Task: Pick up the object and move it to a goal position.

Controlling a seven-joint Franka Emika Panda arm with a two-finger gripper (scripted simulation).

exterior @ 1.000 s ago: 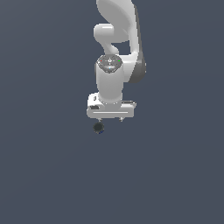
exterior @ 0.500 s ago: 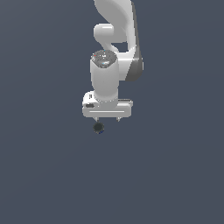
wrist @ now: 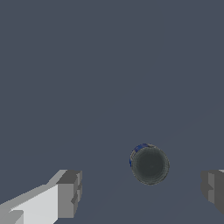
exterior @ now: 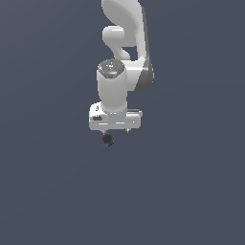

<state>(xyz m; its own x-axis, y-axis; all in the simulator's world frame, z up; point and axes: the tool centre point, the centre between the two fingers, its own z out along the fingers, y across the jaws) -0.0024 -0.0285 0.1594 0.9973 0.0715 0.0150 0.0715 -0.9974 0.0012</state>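
Observation:
The object (exterior: pixel 108 139) is a tiny dark roundish blob with a small blue patch, lying on the grey-blue ground just below the white hand in the exterior view. My gripper (exterior: pixel 115 131) hangs over it, pointing down, with most of the fingers hidden under the hand. In the wrist view the object (wrist: pixel 149 164) lies in the wide gap of my gripper (wrist: pixel 140 189). It is apart from both grey fingertips (wrist: pixel 69 192) and nearer to the one at the frame's edge. The gripper is open and holds nothing.
The white arm (exterior: pixel 125 43) rises behind the hand toward the exterior view's top. Around the object there is only flat, plain grey-blue ground.
The hand has shifted a little toward the exterior view's left, closer over the object. The object has not moved and the gripper stays open.

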